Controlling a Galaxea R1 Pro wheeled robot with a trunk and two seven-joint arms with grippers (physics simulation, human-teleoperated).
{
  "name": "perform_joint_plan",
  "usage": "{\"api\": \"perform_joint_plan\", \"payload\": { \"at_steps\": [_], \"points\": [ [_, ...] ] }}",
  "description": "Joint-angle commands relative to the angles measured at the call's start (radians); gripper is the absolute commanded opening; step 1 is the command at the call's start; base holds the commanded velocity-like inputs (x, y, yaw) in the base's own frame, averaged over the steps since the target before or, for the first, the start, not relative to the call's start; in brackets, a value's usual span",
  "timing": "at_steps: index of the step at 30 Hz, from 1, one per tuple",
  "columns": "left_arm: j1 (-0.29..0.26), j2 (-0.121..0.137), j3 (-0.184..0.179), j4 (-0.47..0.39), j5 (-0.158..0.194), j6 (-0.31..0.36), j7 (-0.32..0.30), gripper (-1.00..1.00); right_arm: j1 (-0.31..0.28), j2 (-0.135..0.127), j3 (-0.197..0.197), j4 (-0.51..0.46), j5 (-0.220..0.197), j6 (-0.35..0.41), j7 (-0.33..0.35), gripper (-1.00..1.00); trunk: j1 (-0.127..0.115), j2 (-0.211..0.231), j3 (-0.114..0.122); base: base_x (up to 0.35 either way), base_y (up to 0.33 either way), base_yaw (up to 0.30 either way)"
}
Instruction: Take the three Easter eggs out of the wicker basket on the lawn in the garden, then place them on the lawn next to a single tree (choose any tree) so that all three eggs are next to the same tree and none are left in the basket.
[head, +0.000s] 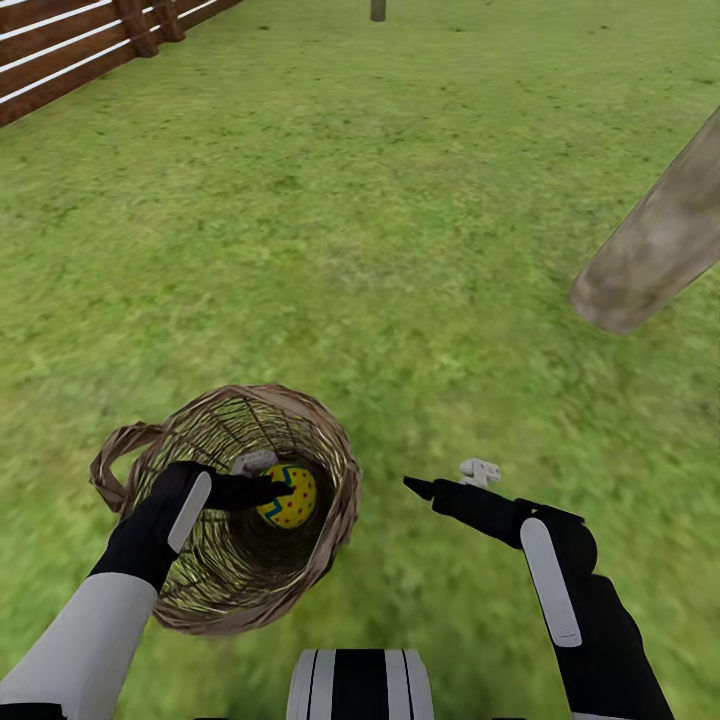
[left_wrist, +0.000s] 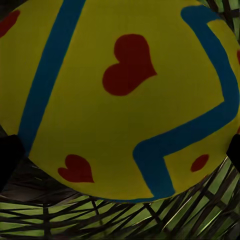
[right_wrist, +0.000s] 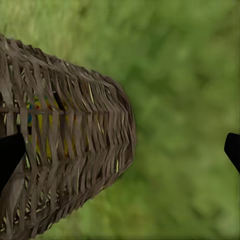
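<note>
The wicker basket (head: 335, 440) sits on the lawn (head: 350, 200) at the lower left of the head view, its handle to the left. One yellow Easter egg (head: 292, 500) with red marks and blue bands lies inside it. My left gripper (head: 270, 478) reaches into the basket, open, with its fingers on either side of this egg (left_wrist: 120, 100). My right gripper (head: 445, 478) hovers open over the grass just right of the basket (right_wrist: 75, 140). The tree trunk (head: 660, 240), thick and grey-brown, leans in at the right. I cannot tell whether other eggs are in the basket.
A brown slat fence (head: 70, 45) runs along the far left. A thin trunk base (head: 377, 10) stands at the far edge. Open grass stretches between the basket and the thick trunk.
</note>
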Motion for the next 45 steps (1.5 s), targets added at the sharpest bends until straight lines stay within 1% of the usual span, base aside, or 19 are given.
{"api": "perform_joint_plan", "payload": {
  "at_steps": [1,2,5,7,8,13,18,24,27,32,38,45],
  "points": [
    [0.000,0.001,-0.001,-0.001,-0.004,0.006,-0.006,-1.00,-0.001,0.001,-0.003,-0.001,0.008,0.005,0.010,1.00,0.000,0.000,-0.001,0.000,0.000,0.000],
    [-0.001,0.001,-0.001,-0.001,-0.004,0.009,-0.005,-1.00,-0.001,0.001,-0.003,-0.001,0.008,0.005,0.010,1.00,0.000,0.000,-0.001,0.000,0.000,0.000],
    [-0.001,0.002,0.003,-0.001,-0.004,0.033,-0.005,-1.00,-0.001,0.001,-0.003,-0.001,0.008,0.005,0.010,1.00,-0.002,0.000,0.011,0.000,0.000,0.000],
    [-0.001,0.003,0.031,-0.001,-0.005,0.042,-0.005,-1.00,-0.001,0.001,-0.003,-0.001,0.008,0.005,0.010,1.00,-0.002,0.001,0.019,0.000,0.000,0.000],
    [-0.001,0.003,0.039,-0.001,-0.006,0.042,-0.005,-1.00,-0.001,0.001,-0.003,-0.001,0.008,0.005,0.010,1.00,-0.003,0.001,0.023,0.000,0.000,0.000],
    [-0.001,0.003,0.053,0.000,-0.008,0.042,-0.005,-1.00,-0.001,0.001,-0.003,-0.001,0.008,0.005,0.010,1.00,-0.005,0.002,0.042,0.000,0.000,0.000],
    [-0.001,0.003,0.055,0.001,-0.010,0.042,-0.005,-1.00,-0.001,0.001,-0.003,-0.001,0.008,0.005,0.010,1.00,-0.007,0.003,0.061,0.000,0.000,0.000],
    [0.002,0.005,0.053,0.001,-0.011,0.042,-0.005,-1.00,-0.001,0.001,-0.003,-0.001,0.008,0.005,0.011,1.00,-0.007,0.003,0.061,0.000,0.000,0.000],
    [0.004,0.005,0.053,0.005,-0.012,0.042,-0.005,-1.00,-0.001,0.001,-0.003,-0.001,0.008,0.005,0.010,1.00,-0.009,0.004,0.073,0.000,0.000,0.000],
    [0.005,0.005,0.053,0.067,-0.012,0.042,-0.005,-1.00,-0.001,0.001,-0.004,-0.001,0.007,0.005,0.011,1.00,-0.009,0.004,0.073,0.000,0.000,0.000],
    [0.006,0.005,0.053,0.142,-0.012,0.042,-0.003,-1.00,-0.001,0.001,-0.004,-0.001,0.006,0.005,0.011,1.00,-0.011,0.006,0.096,0.000,0.000,0.000],
    [0.006,0.005,0.053,0.163,-0.013,0.042,-0.004,-1.00,-0.001,0.002,-0.002,-0.001,0.007,0.005,0.011,1.00,-0.015,0.007,0.123,0.000,0.000,0.000]
  ]
}}
